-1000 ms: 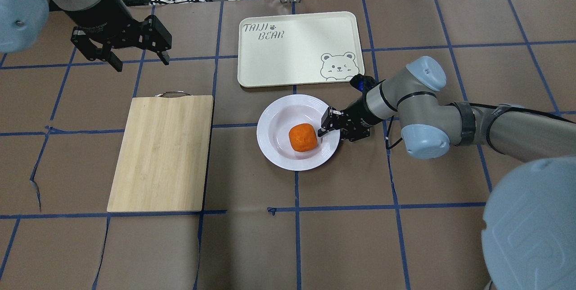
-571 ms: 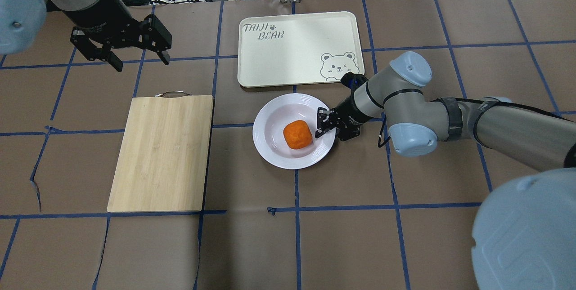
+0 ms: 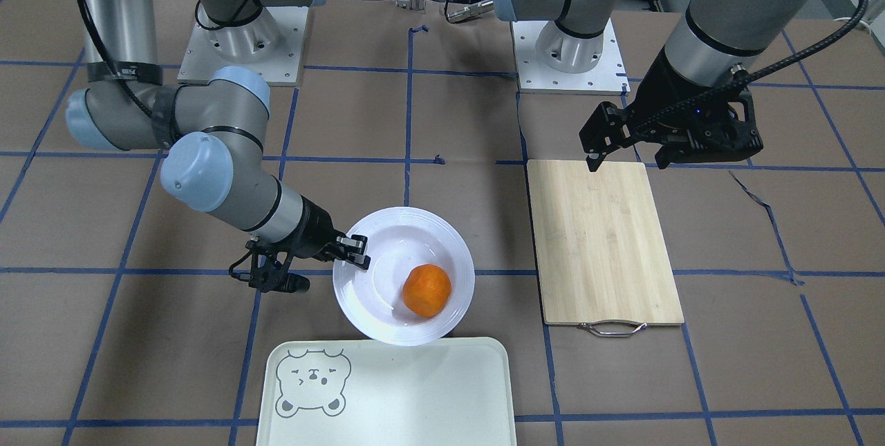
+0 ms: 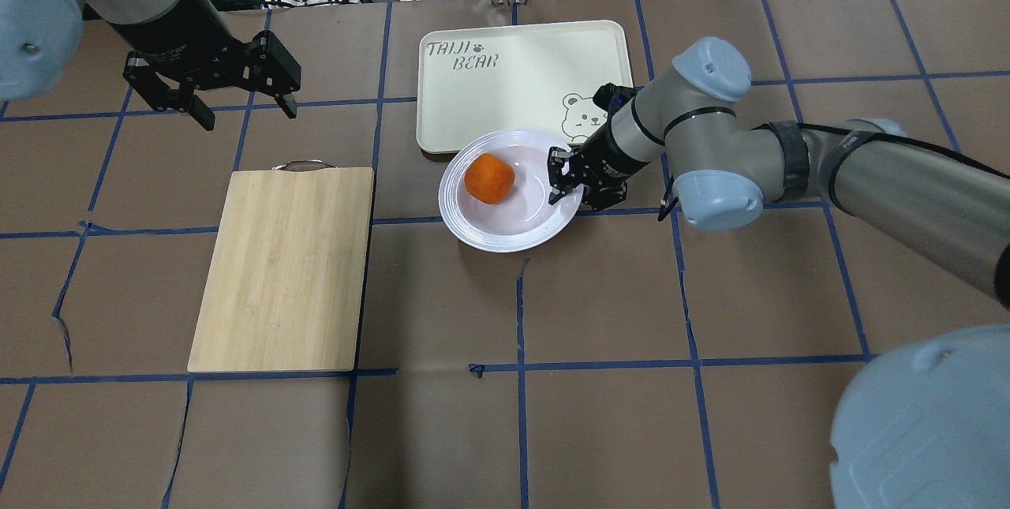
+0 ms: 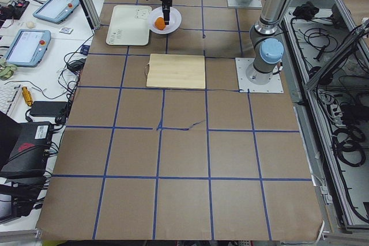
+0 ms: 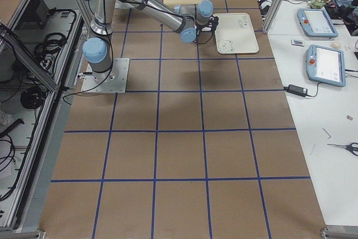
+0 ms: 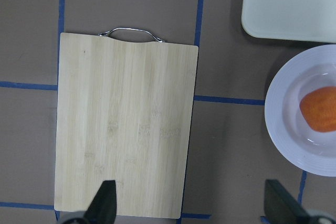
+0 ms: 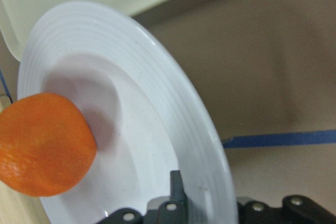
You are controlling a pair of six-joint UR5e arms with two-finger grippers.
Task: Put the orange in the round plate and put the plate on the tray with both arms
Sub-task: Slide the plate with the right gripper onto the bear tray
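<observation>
The orange (image 4: pixel 489 177) lies in the far-left part of the round white plate (image 4: pixel 521 218). My right gripper (image 4: pixel 562 181) is shut on the plate's right rim. The plate's far edge overlaps the near edge of the pale tray (image 4: pixel 505 91) with the bear face. In the front-facing view the same gripper (image 3: pixel 356 254) pinches the plate (image 3: pixel 387 225), with the orange (image 3: pixel 427 290) toward the tray (image 3: pixel 415 391). The right wrist view shows the plate (image 8: pixel 157 103) and the orange (image 8: pixel 44 142) close up. My left gripper (image 4: pixel 248 114) hangs open and empty, high above the table at the far left.
A bamboo cutting board (image 4: pixel 286 268) with a metal handle lies left of the plate, below my left gripper (image 3: pixel 626 162). The left wrist view looks down on the board (image 7: pixel 126 124), the plate (image 7: pixel 283 114) and a tray corner (image 7: pixel 289 3). Cables lie beyond the table's far edge.
My right gripper has carried the plate away from the robot toward the tray, its edge now over the tray's rim. The orange has rolled to the plate's far-left side. The left arm has hardly moved.
</observation>
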